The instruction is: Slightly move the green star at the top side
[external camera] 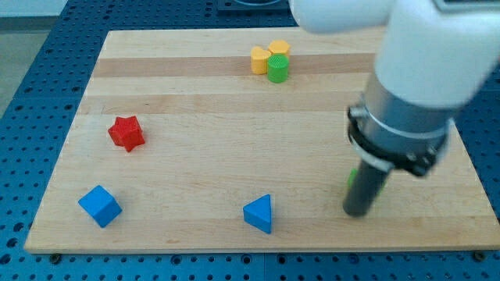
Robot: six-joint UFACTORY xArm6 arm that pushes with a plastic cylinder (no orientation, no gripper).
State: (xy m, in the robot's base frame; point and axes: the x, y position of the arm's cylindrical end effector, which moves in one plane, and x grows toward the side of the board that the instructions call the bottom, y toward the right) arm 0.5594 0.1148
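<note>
My tip (358, 212) rests on the wooden table (195, 156) near the view's lower right corner. There is no gripper on this arm, only the dark rod, so nothing can be apart, together or clamped. A thin sliver of green shows at the rod's left edge: this is most likely the green star (353, 178), almost wholly hidden behind the rod, so its shape cannot be confirmed. The tip appears to sit just below it, touching or nearly so, which suits a push toward the view's top.

The other blocks lie well apart from this spot. 3 sit bunched at the view's top centre: a yellow block (260, 60), a second yellow block (279, 48) and a green cylinder (277, 69), all touching or nearly touching. A red star (126, 133) lies at the view's left, a blue cube (100, 206) at the lower left, and a blue triangular block (259, 213) at the bottom centre.

With the tip under the star, a short upward nudge looks like the step in hand. The risk is the star slipping sideways off the round rod.
</note>
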